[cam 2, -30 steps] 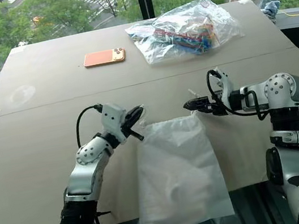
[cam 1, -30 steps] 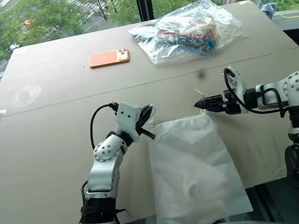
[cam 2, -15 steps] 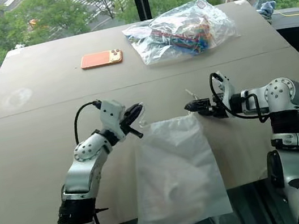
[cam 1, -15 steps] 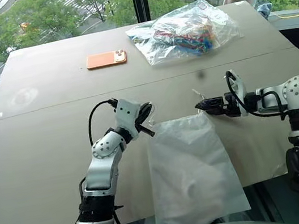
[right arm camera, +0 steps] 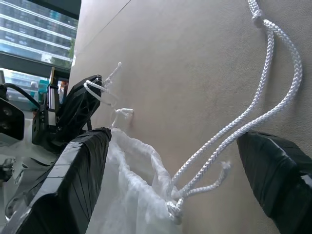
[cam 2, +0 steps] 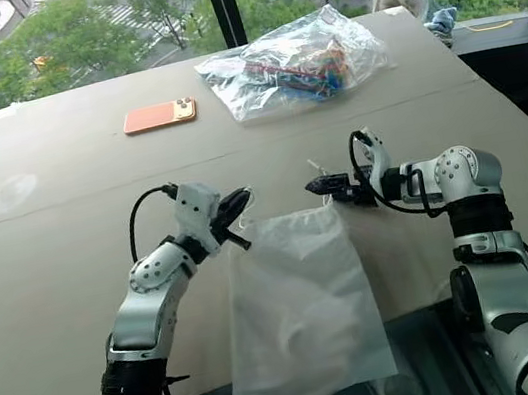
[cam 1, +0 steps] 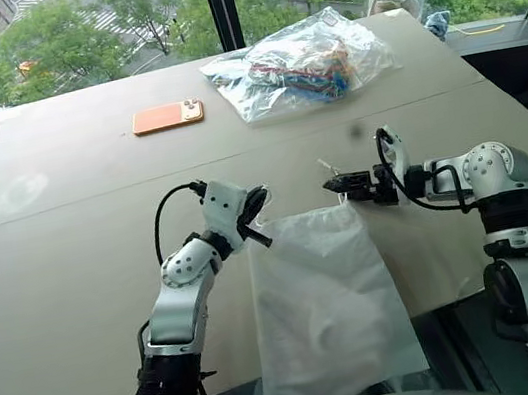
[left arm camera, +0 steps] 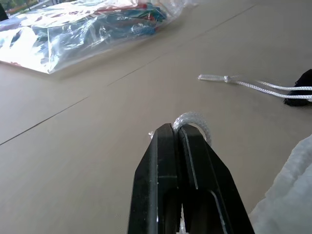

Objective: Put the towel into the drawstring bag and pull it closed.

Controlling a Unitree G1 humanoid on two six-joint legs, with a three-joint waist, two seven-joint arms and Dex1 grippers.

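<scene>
**Bag hangs between the two tools at the near edge of the tabletop**

The drawstring bag (cam 1: pixel 325 309) lies flat with its gathered mouth away from the robot and its lower part hanging over the near edge of the tabletop (cam 1: pixel 75 280). A bulge shows through the thin fabric near its middle; what it is cannot be told.

The left tool (cam 1: pixel 256 207) sits just beside the bag's left mouth corner, its fingers (left arm camera: pixel 168 165) pressed together on a loop of the white cord (left arm camera: pixel 194 119).

The right tool (cam 1: pixel 341 185) is just beside the right mouth corner, its fingers (right arm camera: pixel 78 170) spread wide. The right-hand cord loop (right arm camera: pixel 273 73) runs from the gathered corner out between those fingers, pinched by neither.

Farther back lie an orange phone (cam 1: pixel 166 116) and a clear plastic bag (cam 1: pixel 297 60) of colourful items, well apart from both tools.
</scene>
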